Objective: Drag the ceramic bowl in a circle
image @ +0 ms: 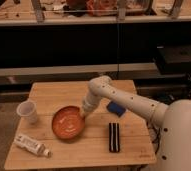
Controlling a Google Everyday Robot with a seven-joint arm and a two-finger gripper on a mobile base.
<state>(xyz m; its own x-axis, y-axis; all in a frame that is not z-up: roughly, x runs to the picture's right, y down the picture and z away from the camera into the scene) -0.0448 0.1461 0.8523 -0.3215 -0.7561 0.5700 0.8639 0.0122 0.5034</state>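
Lying lower left on the table (64, 92), a white tube (31, 145) is seen; the ceramic bowl (67, 123) is placed left of centre, the gripper (83, 113) set at its right rim, its hold not discernible.

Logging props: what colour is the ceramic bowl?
Orange-brown ceramic bowl, best in the camera view; gripper at its rim.

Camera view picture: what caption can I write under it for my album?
Robot gripper at the rim of the ceramic bowl on a wooden table, white cup nearby.
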